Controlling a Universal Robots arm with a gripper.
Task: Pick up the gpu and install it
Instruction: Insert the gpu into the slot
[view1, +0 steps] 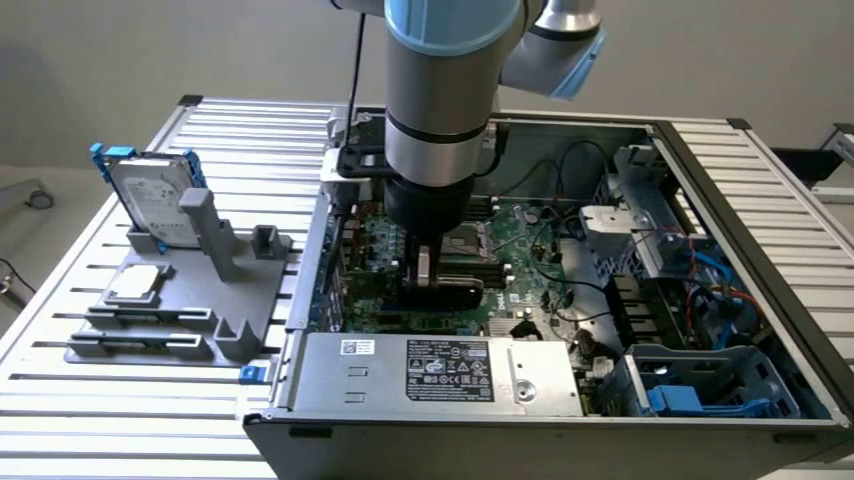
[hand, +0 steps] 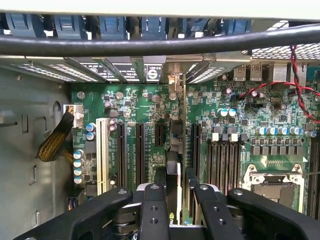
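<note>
The gpu (view1: 447, 293), with its black glossy cover, hangs low inside the open computer case (view1: 747, 200), just over the green motherboard (view1: 527, 235). My gripper (view1: 434, 275) is shut on it from above. In the wrist view the gpu (hand: 173, 150) appears edge-on between my two black fingers (hand: 154, 200), and my gripper (hand: 173, 187) holds it in line with the black expansion slots (hand: 140, 150). Its silver end bracket (hand: 175, 82) points at the case's rear slot openings. I cannot tell whether the card's lower edge touches a slot.
A silver hard drive with blue frame (view1: 150, 190) stands on a grey fixture (view1: 174, 300) outside the case. The power supply (view1: 427, 375) lies at the case's near side. A thick black cable (hand: 150, 45), red-black wires (hand: 295, 75) and the CPU socket (hand: 272, 187) are close by.
</note>
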